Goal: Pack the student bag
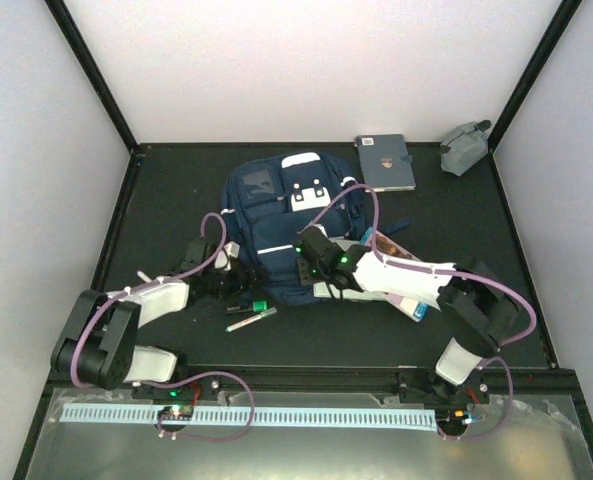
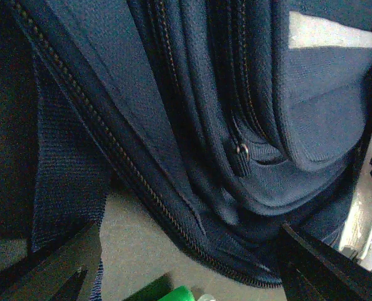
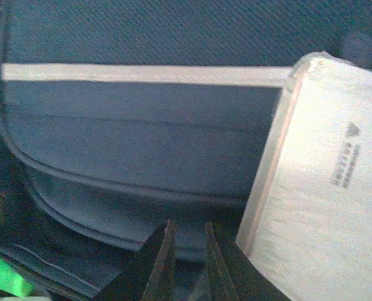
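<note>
Navy striped backpack: one
Grey notebook: one
Grey pouch: one
White pen: one
Small green object: one
White book: one
Robot arms: two

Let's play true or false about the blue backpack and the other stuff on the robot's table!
1. The backpack is navy blue. True.
2. The grey notebook is packed inside the backpack. False: it lies on the table, beyond the bag toward the right.
3. The left claw is wide open. True.
4. The grey pouch sits in the near left corner. False: it is in the far right corner.
5. A white pen lies on the table by the bag's near edge. True.
</note>
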You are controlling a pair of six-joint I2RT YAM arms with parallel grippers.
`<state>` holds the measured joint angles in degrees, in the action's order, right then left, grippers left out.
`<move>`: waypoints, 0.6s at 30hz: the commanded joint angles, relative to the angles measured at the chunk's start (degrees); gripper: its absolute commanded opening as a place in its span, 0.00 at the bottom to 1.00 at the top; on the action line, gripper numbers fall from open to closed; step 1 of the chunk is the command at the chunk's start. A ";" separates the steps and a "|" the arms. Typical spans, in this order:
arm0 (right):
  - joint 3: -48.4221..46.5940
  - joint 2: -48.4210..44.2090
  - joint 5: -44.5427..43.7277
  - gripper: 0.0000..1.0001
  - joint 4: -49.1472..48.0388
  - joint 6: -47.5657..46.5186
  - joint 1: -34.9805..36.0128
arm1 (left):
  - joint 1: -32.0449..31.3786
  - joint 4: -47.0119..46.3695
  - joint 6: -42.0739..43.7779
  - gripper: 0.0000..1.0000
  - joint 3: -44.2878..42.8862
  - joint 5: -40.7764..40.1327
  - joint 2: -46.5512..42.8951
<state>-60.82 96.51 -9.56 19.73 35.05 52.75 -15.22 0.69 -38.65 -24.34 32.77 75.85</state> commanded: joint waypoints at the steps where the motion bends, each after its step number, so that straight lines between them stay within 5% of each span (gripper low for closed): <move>1: 4.32 -4.77 -7.96 0.18 3.91 2.00 -0.09 | -0.69 -0.94 -3.50 0.76 -2.43 -5.24 3.07; 9: 11.50 -11.60 -11.19 0.19 7.07 3.29 -2.54 | -0.60 -3.97 -6.33 0.52 -5.18 -9.58 7.94; 15: 18.41 -19.24 -11.26 0.21 7.03 2.84 -7.01 | -0.15 -0.94 -4.55 0.12 -8.11 -10.96 7.06; 18: 21.30 -21.40 -9.92 0.22 6.57 1.47 -10.87 | 1.26 1.74 -3.22 0.05 -8.33 -13.01 3.12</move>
<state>-42.24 77.82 -18.50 26.15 37.41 45.63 -15.64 -0.05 -43.53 -30.57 25.34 82.91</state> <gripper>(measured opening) 0.216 0.078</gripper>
